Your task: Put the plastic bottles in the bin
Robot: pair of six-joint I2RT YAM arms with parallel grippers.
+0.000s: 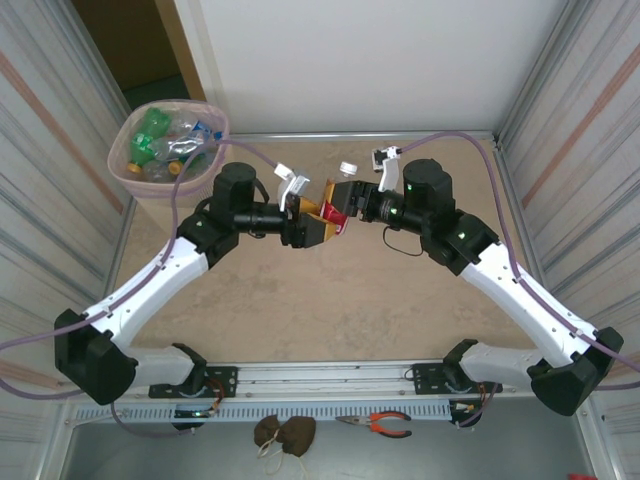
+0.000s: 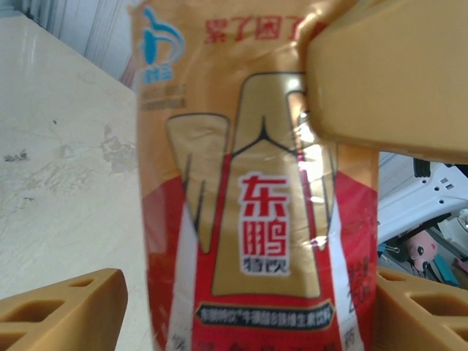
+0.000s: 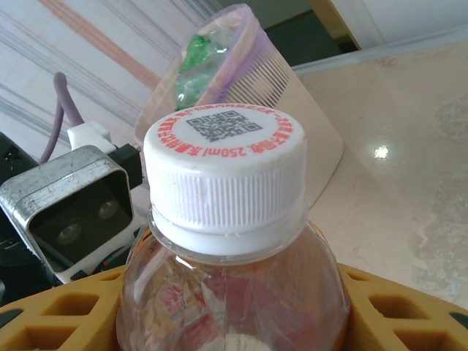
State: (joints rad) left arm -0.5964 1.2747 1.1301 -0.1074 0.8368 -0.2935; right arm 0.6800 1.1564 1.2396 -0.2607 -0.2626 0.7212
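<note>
R fingers [image 3: 66, 311] clamp clear bottle [image 3: 234, 300] w/ ribbed white cap [image 3: 223, 175]; L fingers [image 2: 58, 307] unclenched.

One bottle [image 1: 336, 214] is between both arms' jaws mid-table; the bin [image 1: 122, 172], holding more bottles [image 1: 165, 143], stands far-left.

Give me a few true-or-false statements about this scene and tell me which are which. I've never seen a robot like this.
1. The pink bin already holds bottles. True.
2. The drink bottle gripped by the right gripper has a blue cap. False: its cap is white with red print.
3. That bottle's label is red and gold. True.
4. The bin stands at the far right. False: it stands at the far left.
5. A pair of orange-handled pliers lies at the near edge, seen from above. True.
</note>
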